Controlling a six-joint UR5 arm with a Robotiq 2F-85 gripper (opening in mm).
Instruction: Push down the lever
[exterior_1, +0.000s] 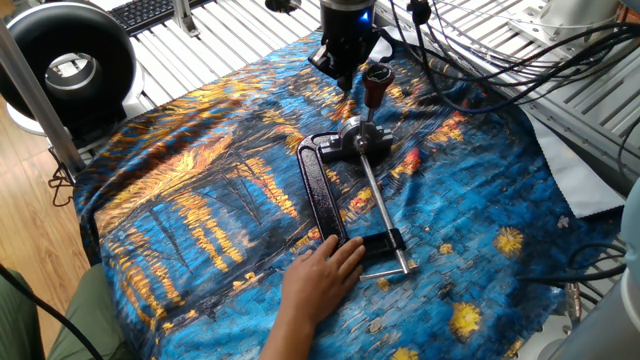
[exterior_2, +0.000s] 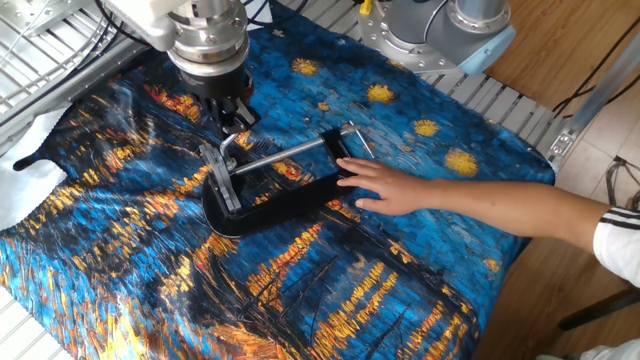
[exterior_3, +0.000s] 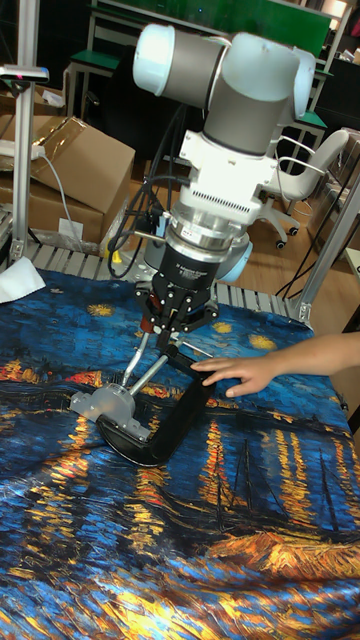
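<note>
Lever (exterior_1: 375, 87): reddish-brown knob, raised above the clamp (exterior_1: 325, 190) head, near the far edge of the cloth-covered worktop (exterior_1: 180, 200); hidden behind the hand (exterior_2: 228, 108) in the other fixed view. Hand: just beside the knob; fingertip opening and contact cannot be told. Person's hand (exterior_1: 322, 272): flat on the clamp's near end.

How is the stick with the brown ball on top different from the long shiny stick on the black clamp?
The lever is short, while the silver rod is long. The lever ends in a reddish-brown rounded knob; the rod is bare thin metal all along. The lever stands up from the clamp head, while the rod lies flat above the cloth. Both join that silvery head.
</note>
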